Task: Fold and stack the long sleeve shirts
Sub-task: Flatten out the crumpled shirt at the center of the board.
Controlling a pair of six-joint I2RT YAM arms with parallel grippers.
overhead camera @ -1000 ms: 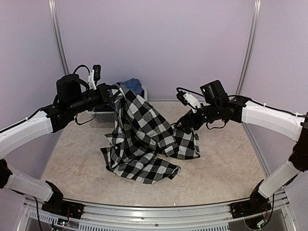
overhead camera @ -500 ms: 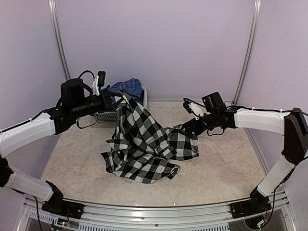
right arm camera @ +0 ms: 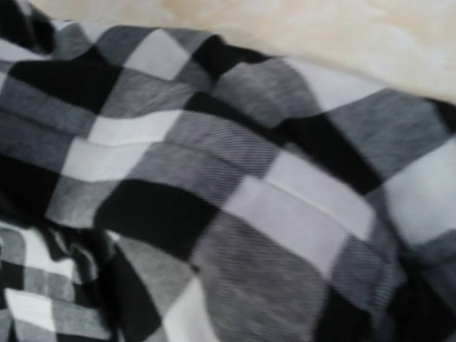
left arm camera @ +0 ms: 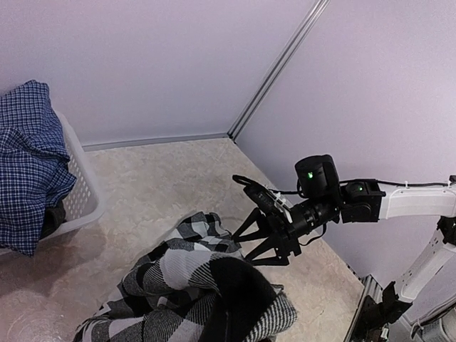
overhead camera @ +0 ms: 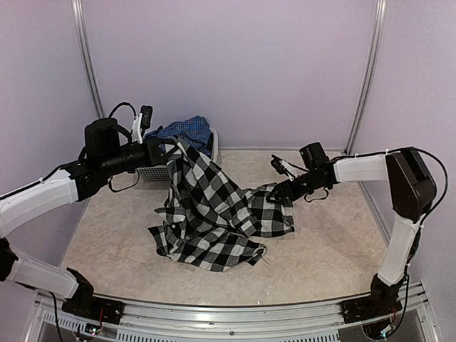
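A black-and-white checked shirt [overhead camera: 214, 206] hangs from my left gripper [overhead camera: 173, 148], which is shut on its upper edge and holds it above the table. The rest of it lies crumpled on the table. In the left wrist view the cloth [left arm camera: 178, 285] covers my own fingers. My right gripper [overhead camera: 273, 194] is low at the shirt's right edge. Seen from the left wrist, its jaws [left arm camera: 241, 250] stand spread, tips at a fold of the cloth. The right wrist view shows the checked cloth [right arm camera: 235, 185] up close. A blue fine-checked shirt [overhead camera: 187, 130] is heaped in the basket.
The white mesh basket [overhead camera: 153, 172] stands at the back left against the wall, just behind my left gripper; its rim [left arm camera: 82, 189] shows in the left wrist view. Lilac walls with metal posts [overhead camera: 367, 78] close in the table. A metal rail [overhead camera: 228, 317] runs along the near edge.
My right gripper has dropped and reached out to the shirt's right edge on the table. My left gripper has sunk slightly, the cloth still in it.
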